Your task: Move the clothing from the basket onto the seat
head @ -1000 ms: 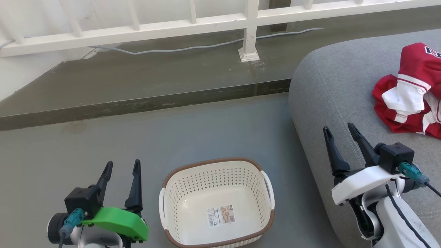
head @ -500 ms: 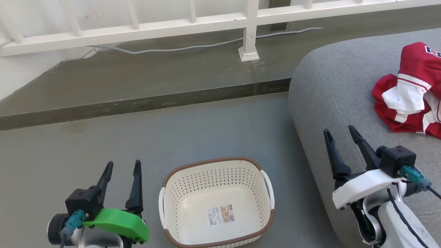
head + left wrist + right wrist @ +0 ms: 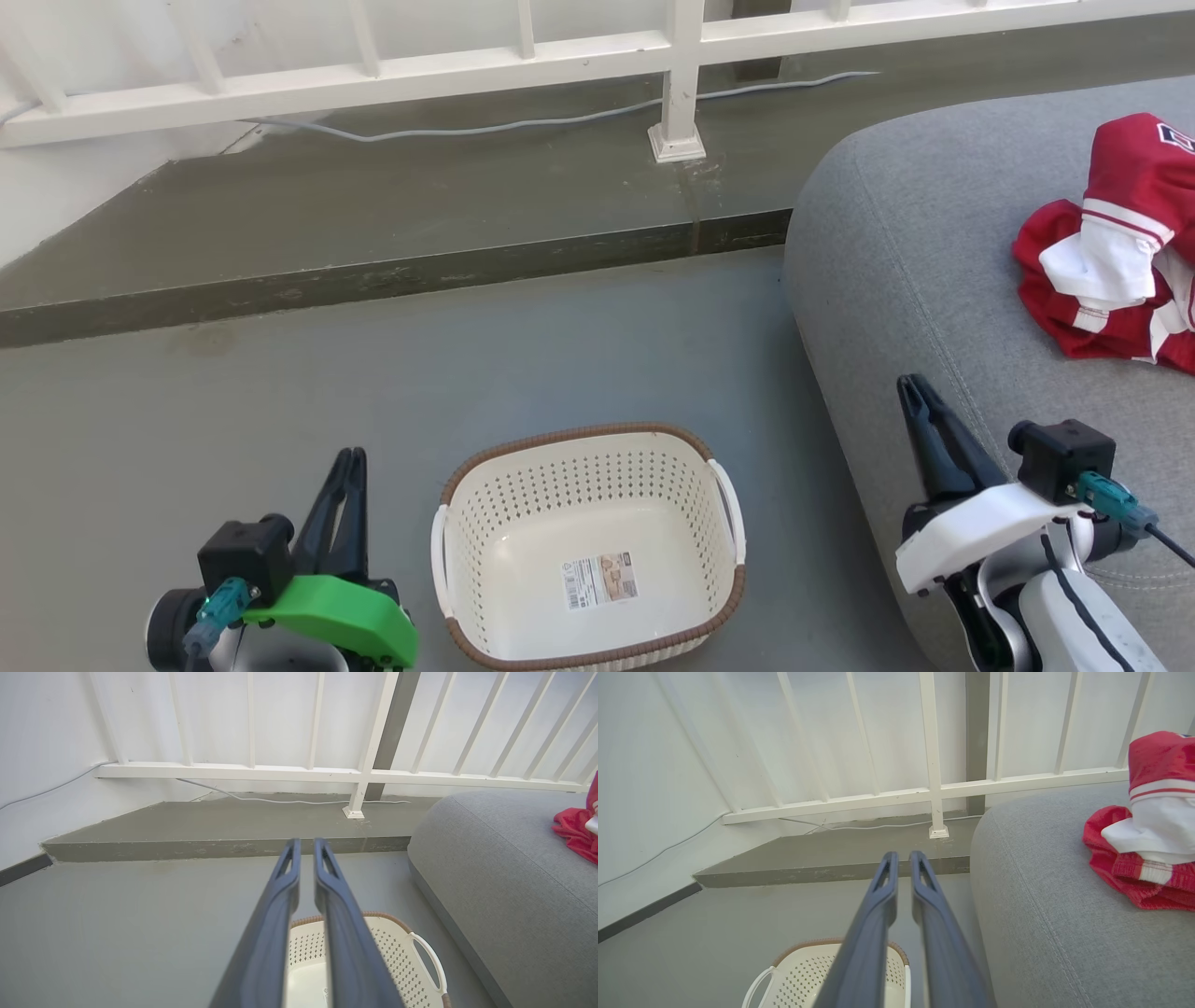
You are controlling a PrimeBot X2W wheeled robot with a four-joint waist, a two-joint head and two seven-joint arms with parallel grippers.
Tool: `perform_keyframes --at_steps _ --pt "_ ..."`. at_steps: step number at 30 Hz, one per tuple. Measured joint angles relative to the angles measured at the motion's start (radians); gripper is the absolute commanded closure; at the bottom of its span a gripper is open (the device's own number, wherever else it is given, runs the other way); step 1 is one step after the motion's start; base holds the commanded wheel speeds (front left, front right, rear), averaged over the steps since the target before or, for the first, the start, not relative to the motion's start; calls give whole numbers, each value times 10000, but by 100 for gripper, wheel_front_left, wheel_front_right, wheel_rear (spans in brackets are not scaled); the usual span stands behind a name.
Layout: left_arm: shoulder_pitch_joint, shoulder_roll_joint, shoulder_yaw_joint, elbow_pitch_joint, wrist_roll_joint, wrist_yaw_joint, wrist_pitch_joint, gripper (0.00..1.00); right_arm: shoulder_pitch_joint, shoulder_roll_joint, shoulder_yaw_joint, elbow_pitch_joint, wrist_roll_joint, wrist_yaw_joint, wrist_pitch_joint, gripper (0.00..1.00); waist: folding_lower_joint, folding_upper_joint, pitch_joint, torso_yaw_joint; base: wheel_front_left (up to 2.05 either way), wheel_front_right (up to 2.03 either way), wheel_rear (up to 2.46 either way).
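Floor (image 3: pixel 373 373) is carrying the empty basket (image 3: pixel 579 434), clothing (image 3: pixel 1125 163) is lying on seat (image 3: pixel 896 280), I'm reading left tool (image 3: pixel 347 457) and right tool (image 3: pixel 915 385) as closed, gripping nothing; swinging right arm (image 3: pixel 1083 625) wide is risking dragging it off.

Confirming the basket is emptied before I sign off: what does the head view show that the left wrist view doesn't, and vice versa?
Head view: the basket's whole floor, bare except a label, and the shut right gripper. Left wrist view: a dark skirting strip below the white wall, and taller stretches of railing. Both: the shut left gripper, the basket, the grey seat, red clothing on it.
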Motion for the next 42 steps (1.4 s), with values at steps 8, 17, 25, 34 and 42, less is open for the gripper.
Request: perform_keyframes --at_steps 8,17,25,34,42 --pt "154 -54 31 -17 -673 -102 0 100 128 33 -123 69 686 84 12 100 0 0 -12 41 0 0 0" --pt "158 -104 374 -8 -1979 -282 188 100 128 123 -410 109 2178 144 238 100 0 0 -24 85 0 0 0" --pt "158 -163 679 58 -2984 -430 387 100 127 276 -713 199 3193 261 453 100 0 0 -35 123 0 0 0" --pt "157 -190 989 278 -3990 -627 619 100 122 339 -1030 339 4341 355 711 100 0 0 -50 165 0 0 0" --pt "149 -274 1281 395 -5022 -811 803 100 97 382 -1319 454 5354 441 894 100 0 0 -64 203 0 0 0"
